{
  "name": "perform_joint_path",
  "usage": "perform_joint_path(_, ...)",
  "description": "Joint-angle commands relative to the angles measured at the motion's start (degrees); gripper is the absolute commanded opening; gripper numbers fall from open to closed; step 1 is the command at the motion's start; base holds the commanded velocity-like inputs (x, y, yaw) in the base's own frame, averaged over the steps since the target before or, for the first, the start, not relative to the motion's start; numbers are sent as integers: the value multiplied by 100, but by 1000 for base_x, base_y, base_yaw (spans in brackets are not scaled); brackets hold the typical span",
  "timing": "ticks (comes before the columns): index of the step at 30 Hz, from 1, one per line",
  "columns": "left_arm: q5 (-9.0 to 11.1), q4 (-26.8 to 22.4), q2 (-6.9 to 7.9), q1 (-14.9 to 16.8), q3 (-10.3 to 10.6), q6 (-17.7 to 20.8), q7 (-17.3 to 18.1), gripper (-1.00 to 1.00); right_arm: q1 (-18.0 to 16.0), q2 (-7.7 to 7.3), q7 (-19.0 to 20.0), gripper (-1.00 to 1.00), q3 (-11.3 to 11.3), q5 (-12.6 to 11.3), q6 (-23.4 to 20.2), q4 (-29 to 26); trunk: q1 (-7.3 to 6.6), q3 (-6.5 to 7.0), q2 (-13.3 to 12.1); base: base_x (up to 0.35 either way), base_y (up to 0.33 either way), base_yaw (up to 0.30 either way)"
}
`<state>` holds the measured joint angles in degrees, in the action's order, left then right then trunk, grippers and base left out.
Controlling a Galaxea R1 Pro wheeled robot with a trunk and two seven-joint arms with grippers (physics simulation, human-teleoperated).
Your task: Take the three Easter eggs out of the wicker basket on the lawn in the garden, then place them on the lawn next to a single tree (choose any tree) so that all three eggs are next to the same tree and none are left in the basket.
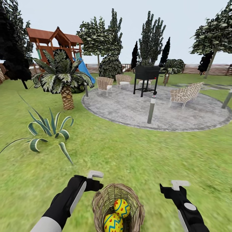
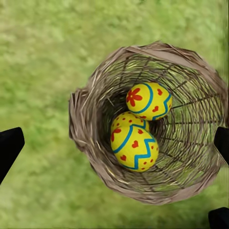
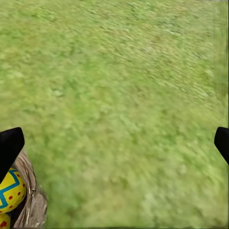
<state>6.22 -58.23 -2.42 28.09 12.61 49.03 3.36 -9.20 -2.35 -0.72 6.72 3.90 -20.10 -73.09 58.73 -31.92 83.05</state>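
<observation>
Three Easter eggs [image 2: 136,129] are still inside the wicker basket [image 2: 81,119], so the job has hardly begun. In the left wrist view you can count them: one egg with a red flower sits a bit apart, and two more are pressed together, one partly under the other. The basket stands on the lawn [image 1: 129,151] right in front of the robot, between its two arms. The left gripper [image 1: 93,180] hangs just beside the basket on its left, and the left wrist view looks straight down into the basket. Its two black fingers are spread wide apart with nothing between them. The right gripper [image 1: 175,187] hangs over bare grass to the right of the basket. Its fingers are also wide open and hold nothing. No egg lies on the grass yet. Every egg must be lifted out and carried to one tree. A tree [image 1: 214,38] with a pale trunk stands far off on the right, past the round grey paving [image 1: 180,112] and the chairs [image 1: 185,95]. It is well apart from the basket, so I think the robot will have to drive there with the eggs.
</observation>
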Motion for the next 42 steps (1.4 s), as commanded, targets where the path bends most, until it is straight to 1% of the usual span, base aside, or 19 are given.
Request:
perform_joint_path(1,46,-7,0,1,2,28,-18,100,-3,-1,-7,100,-4,41,-38,-9,0,-3,3,0,0,-268)
perform_joint_path(10,34,64,24,-2,2,27,-6,100,-3,-2,-7,100,3,36,-47,-4,0,25,3,0,13,-274)
perform_joint_path(14,35,73,85,-5,1,28,-3,100,-3,-2,-7,100,3,33,-47,4,0,37,3,0,214,-275)
perform_joint_path(23,37,82,109,-5,30,36,2,100,-3,-2,-6,100,0,30,-55,5,0,65,3,0,264,-275)
perform_joint_path(29,34,109,124,-9,54,33,0,100,-3,3,-2,100,-4,24,-64,8,0,84,3,0,64,-274)
perform_joint_path(32,28,347,123,-12,51,8,-9,100,-3,6,-1,100,-10,29,-185,12,0,89,3,0,6,-150)
perform_joint_path(33,25,505,122,-13,42,-30,-13,100,-3,6,0,100,-11,30,-261,13,0,89,3,0,3,-69)
perform_joint_path(34,22,859,119,-9,25,-227,-17,100,-3,7,1,100,-9,31,-385,8,0,90,3,0,1,-28)
perform_joint_path(38,34,1449,112,-6,-3,-848,-29,100,-3,7,1,100,-11,32,-462,6,0,90,3,0,0,-10)
perform_joint_path(40,41,1651,115,0,-40,-979,-46,100,-3,7,1,100,-12,32,-471,5,0,90,3,0,0,-2)
perform_joint_path(42,44,1758,119,10,-175,-1033,-128,100,-3,7,1,100,-12,32,-475,5,0,90,3,0,0,-1)
